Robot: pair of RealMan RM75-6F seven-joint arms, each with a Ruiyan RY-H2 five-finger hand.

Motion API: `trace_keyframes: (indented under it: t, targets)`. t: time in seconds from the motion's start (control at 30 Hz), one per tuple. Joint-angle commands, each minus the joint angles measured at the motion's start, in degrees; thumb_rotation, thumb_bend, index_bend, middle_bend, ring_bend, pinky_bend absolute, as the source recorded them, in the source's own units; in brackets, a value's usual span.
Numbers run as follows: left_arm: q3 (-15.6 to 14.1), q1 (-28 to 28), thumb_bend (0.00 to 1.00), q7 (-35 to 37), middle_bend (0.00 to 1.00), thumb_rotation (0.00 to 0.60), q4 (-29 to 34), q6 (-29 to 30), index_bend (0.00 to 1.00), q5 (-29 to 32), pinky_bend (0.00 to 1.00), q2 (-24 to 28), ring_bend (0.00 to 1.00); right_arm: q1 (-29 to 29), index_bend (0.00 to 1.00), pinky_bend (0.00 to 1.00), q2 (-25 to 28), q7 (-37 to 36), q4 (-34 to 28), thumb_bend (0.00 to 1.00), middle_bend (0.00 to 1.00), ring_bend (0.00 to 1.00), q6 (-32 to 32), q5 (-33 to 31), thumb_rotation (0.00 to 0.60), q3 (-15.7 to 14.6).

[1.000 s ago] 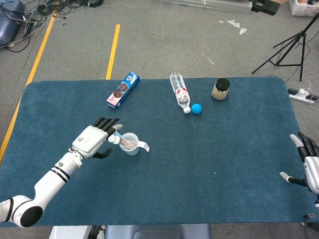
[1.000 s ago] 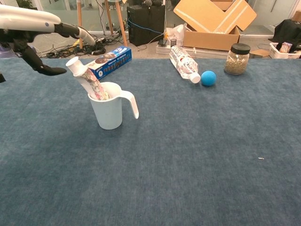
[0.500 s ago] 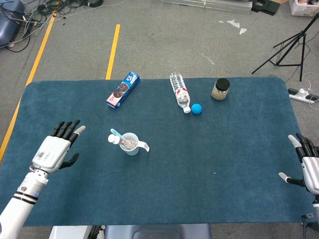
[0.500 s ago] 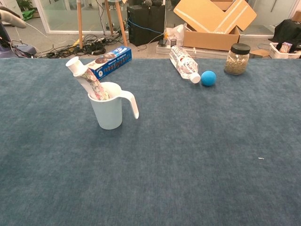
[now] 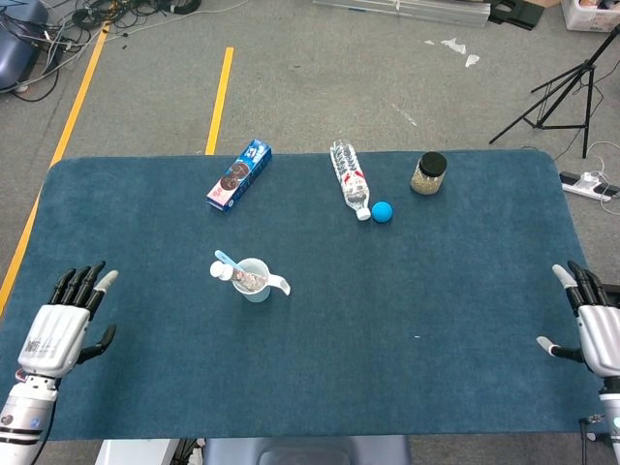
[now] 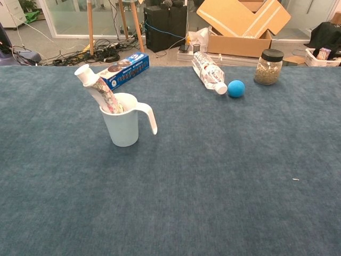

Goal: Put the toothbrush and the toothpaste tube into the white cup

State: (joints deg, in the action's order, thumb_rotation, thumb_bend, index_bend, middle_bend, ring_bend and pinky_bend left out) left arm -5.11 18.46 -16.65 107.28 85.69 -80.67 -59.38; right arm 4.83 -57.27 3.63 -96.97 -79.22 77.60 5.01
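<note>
Pulled back to the lower left corner, the left hand (image 5: 55, 327) is empty, fingers spread, like the right hand (image 5: 593, 325); toothpaste tube (image 6: 98, 89) and toothbrush (image 5: 226, 260) lean in the white cup (image 6: 123, 127) left of centre. Best retreat without bumping it.

Only the white cup (image 5: 254, 280) interrupts bare cloth between both hands.
</note>
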Motion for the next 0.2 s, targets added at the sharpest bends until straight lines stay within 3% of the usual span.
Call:
trace_keyframes:
  t: [0.03, 0.2]
  targets:
    - [-0.03, -1.53, 0.38, 2.39, 0.00, 0.600, -2.22, 0.71, 0.00, -1.06, 0.00, -1.32, 0.00, 0.28, 0.03, 0.50, -0.23, 0.12, 0.39, 0.00, 0.05, 0.06, 0.51, -0.72, 0.600, 0.27]
    - [0.75, -2.44, 0.38, 4.93, 0.00, 0.600, -5.11, -0.53, 0.00, -0.77, 0.00, -2.58, 0.00, 0.70, 0.03, 0.50, -0.48, 0.46, 1.02, 0.00, 0.05, 0.06, 1.63, -2.27, 0.600, 0.61]
